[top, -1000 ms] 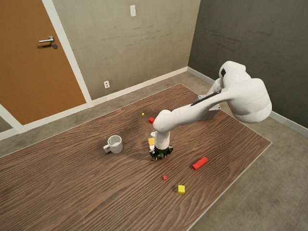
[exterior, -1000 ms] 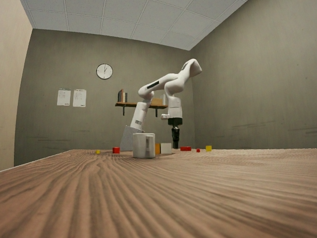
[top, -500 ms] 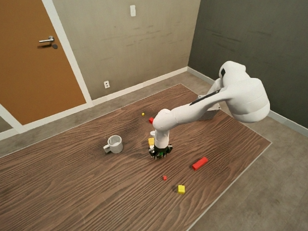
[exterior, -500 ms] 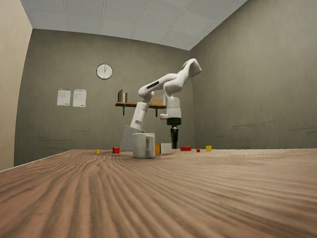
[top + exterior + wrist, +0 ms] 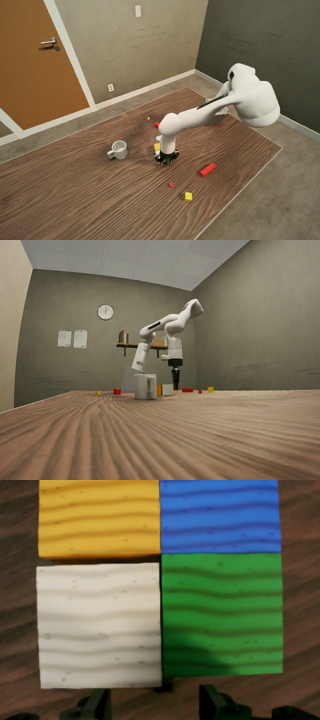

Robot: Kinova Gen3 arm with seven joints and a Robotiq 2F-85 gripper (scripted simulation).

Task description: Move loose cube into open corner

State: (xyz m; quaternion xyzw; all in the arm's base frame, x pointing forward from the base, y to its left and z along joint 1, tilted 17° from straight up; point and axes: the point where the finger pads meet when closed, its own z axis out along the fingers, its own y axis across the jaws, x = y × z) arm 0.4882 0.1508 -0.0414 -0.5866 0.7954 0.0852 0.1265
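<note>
The gripper [image 5: 166,162] [image 5: 176,389] [image 5: 155,704] stands half spread with nothing between its fingers, low over the desk [image 5: 124,196] [image 5: 160,441] [image 5: 300,605], just beyond the near side of the white cube [image 5: 167,389] [image 5: 99,626] in the wrist view. Taking that white cube as landmark, and going by the wrist view: the green cube [image 5: 222,615] is at its right, with at most a thin dark seam between them; the yellow-orange cube [image 5: 157,147] [image 5: 159,389] [image 5: 99,519] is above it, across a narrow dark gap; the blue cube [image 5: 220,516] is diagonally up and right, seemingly against both the yellow-orange and green ones.

The white cube looks to be the loose one, already in the fourth corner and nearly square with the rest. So most of the job seems done. What is left, I judge, is a small push toward the yellow-orange cube to shut that gap, keeping the green side flush.
</note>
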